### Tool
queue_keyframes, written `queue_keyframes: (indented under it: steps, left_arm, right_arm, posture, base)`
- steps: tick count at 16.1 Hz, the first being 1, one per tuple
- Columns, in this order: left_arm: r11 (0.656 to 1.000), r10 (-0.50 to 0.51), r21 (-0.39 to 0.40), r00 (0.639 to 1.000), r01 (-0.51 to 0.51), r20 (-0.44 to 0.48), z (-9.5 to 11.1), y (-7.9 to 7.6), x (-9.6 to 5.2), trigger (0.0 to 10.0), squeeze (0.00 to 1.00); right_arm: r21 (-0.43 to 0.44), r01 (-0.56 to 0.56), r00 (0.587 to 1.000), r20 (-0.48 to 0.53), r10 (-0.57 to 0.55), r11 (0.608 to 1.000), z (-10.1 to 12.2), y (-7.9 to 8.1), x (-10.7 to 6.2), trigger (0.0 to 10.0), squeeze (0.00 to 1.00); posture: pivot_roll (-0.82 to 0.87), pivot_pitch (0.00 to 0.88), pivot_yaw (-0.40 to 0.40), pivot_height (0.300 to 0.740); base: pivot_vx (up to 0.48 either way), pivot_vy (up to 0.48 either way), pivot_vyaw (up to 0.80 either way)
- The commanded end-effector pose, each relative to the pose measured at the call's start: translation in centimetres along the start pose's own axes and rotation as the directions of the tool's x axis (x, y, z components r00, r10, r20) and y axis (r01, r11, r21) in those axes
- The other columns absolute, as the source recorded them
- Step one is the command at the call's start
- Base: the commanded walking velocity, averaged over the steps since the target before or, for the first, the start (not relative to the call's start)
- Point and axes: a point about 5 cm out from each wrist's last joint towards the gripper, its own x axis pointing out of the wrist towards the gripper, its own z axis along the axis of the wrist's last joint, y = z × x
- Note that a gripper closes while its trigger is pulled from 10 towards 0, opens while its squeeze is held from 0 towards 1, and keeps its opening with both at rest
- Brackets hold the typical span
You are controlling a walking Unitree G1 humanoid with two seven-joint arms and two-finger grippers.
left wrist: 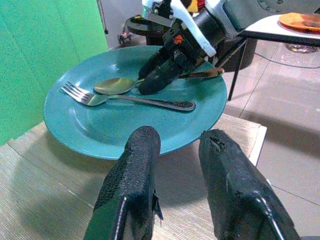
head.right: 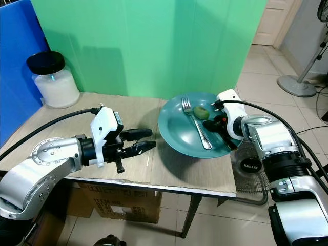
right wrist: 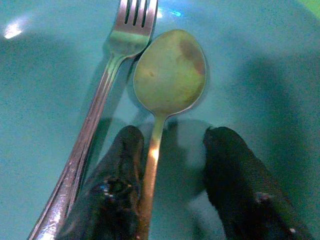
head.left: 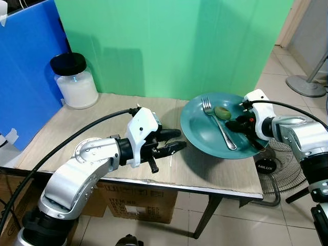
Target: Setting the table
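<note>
A teal plate [head.left: 202, 133] sits at the table's right end, partly over its edge. On it lie a steel fork [head.left: 221, 129] and a spoon [head.left: 222, 112], side by side. My right gripper [head.left: 237, 124] reaches onto the plate from the right. It is open, with the spoon's handle [right wrist: 150, 165] between its fingers and close against one finger [right wrist: 117, 175]. My left gripper [head.left: 177, 141] hovers well above the table [head.left: 92, 128] just left of the plate's rim, open and holding nothing. In the left wrist view both fingers [left wrist: 135, 170] point at the plate [left wrist: 100, 130].
A white-filled jar with a black lid [head.left: 76, 82] stands at the table's back left corner. Green and blue boards stand behind the table. A floor fan [head.left: 271, 164] sits beside the table's right end, and cardboard boxes [head.left: 136, 202] are underneath.
</note>
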Motion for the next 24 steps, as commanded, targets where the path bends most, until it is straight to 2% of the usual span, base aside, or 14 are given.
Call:
queue_keyframes:
  steps: [1, 13, 18, 20, 21, 22, 24]
  left_arm:
    - [1.000, -0.010, 0.006, 1.000, 0.010, -0.004, 0.2, 0.1, 0.0, 10.0, 0.00]
    - [0.999, -0.011, 0.033, 1.000, 0.012, -0.019, 0.1, 0.5, -0.1, 10.0, 0.00]
    - [0.999, -0.007, 0.043, 1.000, 0.008, -0.017, 0.3, 0.6, 0.0, 10.0, 0.00]
    - [0.999, 0.014, 0.050, 1.000, -0.015, 0.002, 0.6, 0.8, 0.0, 10.0, 0.00]
    - [0.996, 0.073, 0.056, 0.996, -0.076, 0.042, 1.2, 1.3, -0.1, 10.0, 0.00]
    - [0.993, 0.101, 0.055, 0.993, -0.105, 0.056, 1.4, 1.6, -0.2, 10.0, 0.00]
    - [0.970, 0.236, 0.036, 0.967, -0.241, 0.100, 1.7, 2.3, -0.5, 10.0, 0.00]
  right_arm:
    - [0.003, -0.002, 1.000, -0.004, 0.002, 1.000, 0.2, -0.2, -0.2, 0.0, 0.00]
    - [0.012, -0.016, 1.000, 0.006, 0.016, 1.000, 0.2, 0.0, 0.1, 0.0, 0.00]
    - [0.021, -0.023, 0.999, 0.049, 0.021, 1.000, 0.7, 0.2, -0.3, 0.0, 0.00]
    - [0.015, -0.016, 0.996, 0.090, 0.014, 1.000, 1.5, 0.3, -1.2, 0.0, 0.00]
    - [0.015, -0.003, 0.979, 0.206, -0.001, 1.000, 3.1, 0.4, -3.0, 0.0, 0.00]
    - [0.016, 0.005, 0.966, 0.258, -0.009, 1.000, 3.8, 0.5, -3.6, 0.0, 0.00]
    - [0.044, 0.000, 0.904, 0.428, -0.019, 0.999, 5.0, 2.3, -5.2, 0.0, 0.00]
  posture:
    - [0.08, 0.000, 0.005, 0.740]
    - [0.08, 0.000, 0.020, 0.740]
    - [0.08, 0.000, 0.027, 0.740]
    - [0.08, 0.000, 0.027, 0.740]
    - [0.08, 0.000, 0.026, 0.740]
    - [0.08, 0.000, 0.026, 0.740]
    - [0.08, 0.000, 0.031, 0.740]
  base:
    - [0.000, 0.000, 0.00]
    - [0.000, 0.000, 0.00]
    - [0.000, 0.000, 0.00]
    - [0.000, 0.000, 0.00]
    - [0.000, 0.000, 0.00]
    - [0.000, 0.000, 0.00]
    - [0.000, 0.000, 0.00]
